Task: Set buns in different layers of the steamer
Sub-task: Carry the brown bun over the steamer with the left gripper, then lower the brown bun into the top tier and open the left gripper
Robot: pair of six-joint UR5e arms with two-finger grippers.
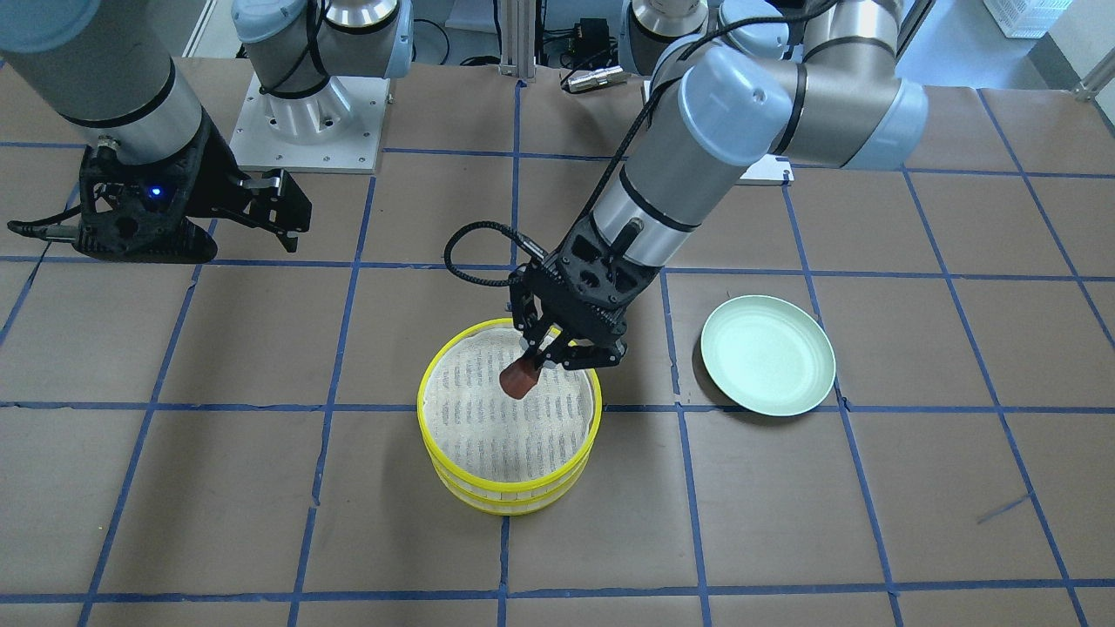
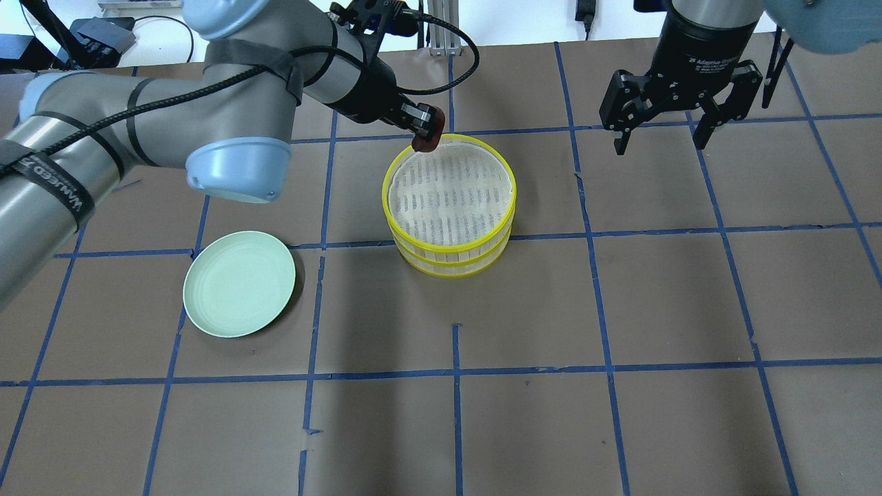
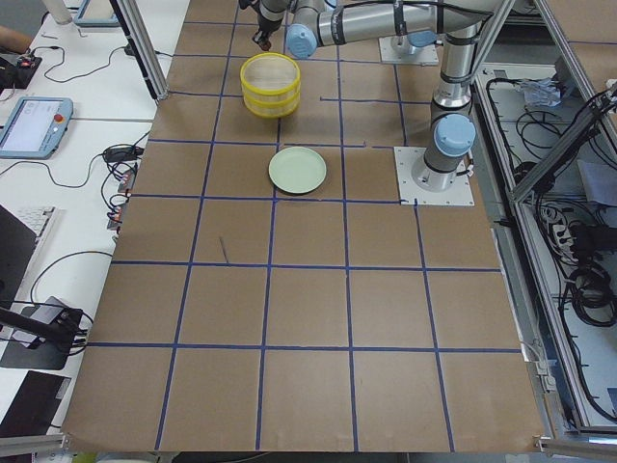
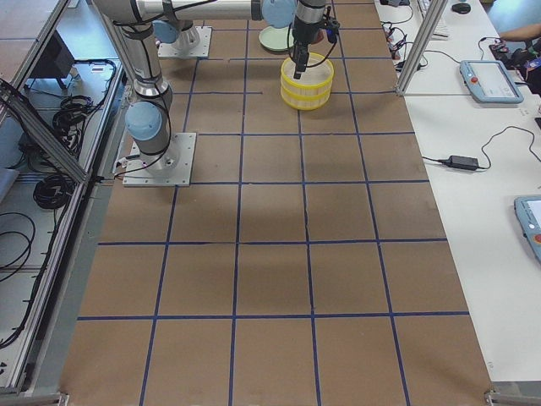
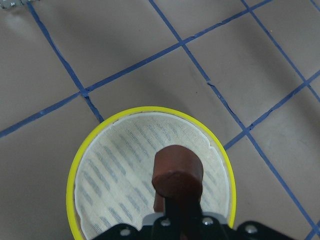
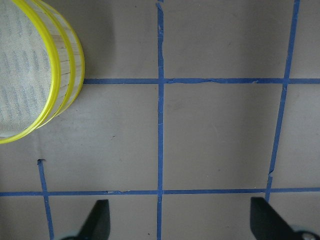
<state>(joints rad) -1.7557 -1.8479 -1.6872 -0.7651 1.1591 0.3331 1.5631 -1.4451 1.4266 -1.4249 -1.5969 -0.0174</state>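
My left gripper [image 1: 536,364] is shut on the reddish-brown bun [image 1: 518,379] and holds it just above the top tier of the steamer [image 1: 510,416], near the rim on the robot's side. It also shows in the overhead view [image 2: 426,138] and the left wrist view [image 5: 177,172], over the off-white mesh cloth [image 5: 125,175]. The steamer [image 2: 450,203] is a stack of two yellow-rimmed tiers; its top tier is bare of buns. The white bun is out of view. My right gripper [image 2: 661,141] is open and empty, above the table to the steamer's right.
A pale green plate [image 1: 767,354] lies bare on the brown, blue-taped table, beside the steamer on my left side; it also shows in the overhead view [image 2: 239,283]. The left arm's black cable [image 1: 475,252] loops near the steamer.
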